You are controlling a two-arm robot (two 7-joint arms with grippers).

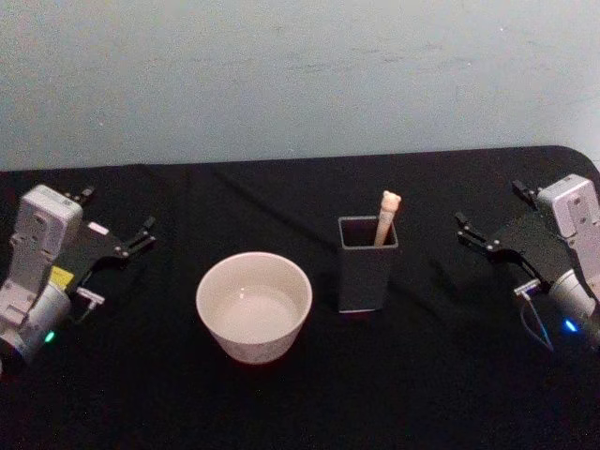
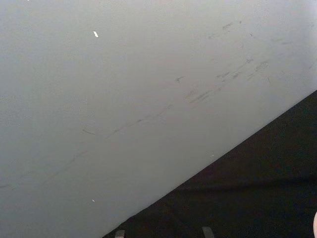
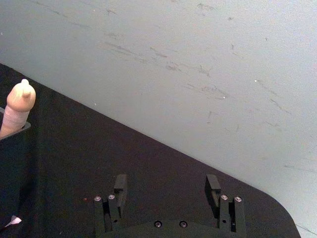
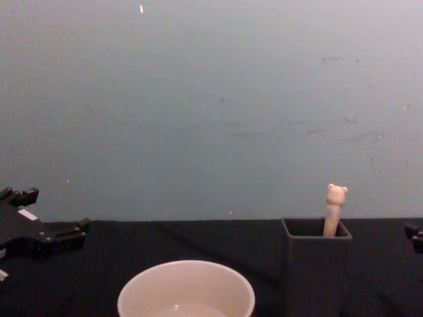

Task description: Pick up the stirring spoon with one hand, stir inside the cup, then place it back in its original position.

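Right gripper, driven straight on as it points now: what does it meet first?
Likely nothing nearby: the right gripper points past the holder and stirring spoon, over bare table toward the wall; depth is unclear.

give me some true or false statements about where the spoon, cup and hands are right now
The stirring spoon stands in the dark grey holder. True.
The cup sits on the holder's right. False: it sits on the holder's left.
The right hand grips the spoon. False: it is open, well apart from the spoon.
The left hand is open and holds nothing. True.
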